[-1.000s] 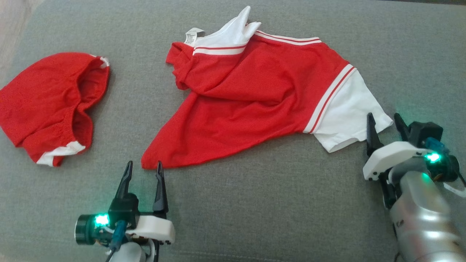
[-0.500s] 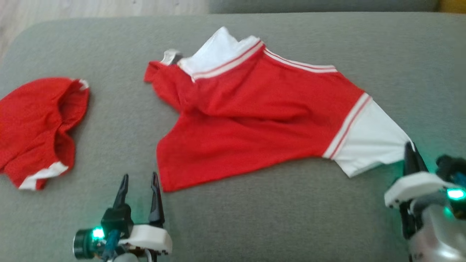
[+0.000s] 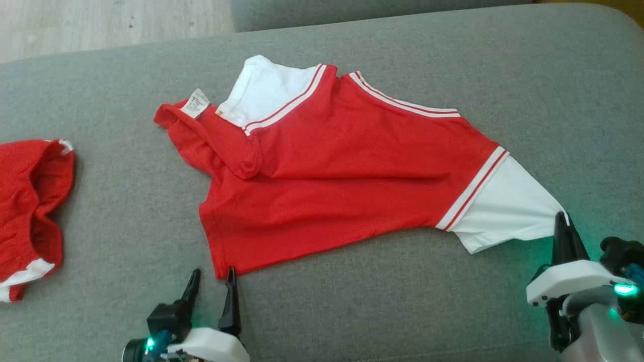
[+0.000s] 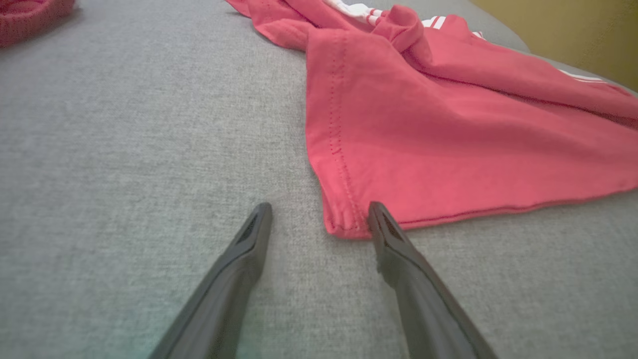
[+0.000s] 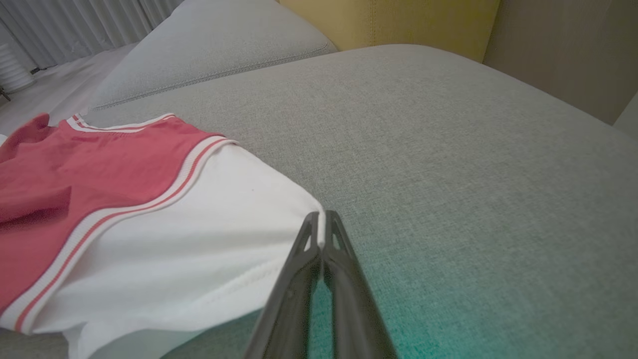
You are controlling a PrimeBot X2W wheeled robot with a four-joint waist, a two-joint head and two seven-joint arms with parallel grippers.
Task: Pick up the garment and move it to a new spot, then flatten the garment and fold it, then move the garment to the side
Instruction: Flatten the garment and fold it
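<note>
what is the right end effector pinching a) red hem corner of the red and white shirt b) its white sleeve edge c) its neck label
b: the right end effector is closed on the edge of the white sleeve of the red and white fabric shirt.

Grey fabric seat cushion [image 3: 352, 311]: woven surface. Red shorts [image 3: 20, 226] with white trim lie crumpled at its left edge. Pale wooden floor [image 3: 100, 22] beyond its far left corner.

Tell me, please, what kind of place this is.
Probably a living room in a home: the red shirt lies on a grey fabric sofa seat, with pale wood flooring and what look like curtains beyond it.
</note>
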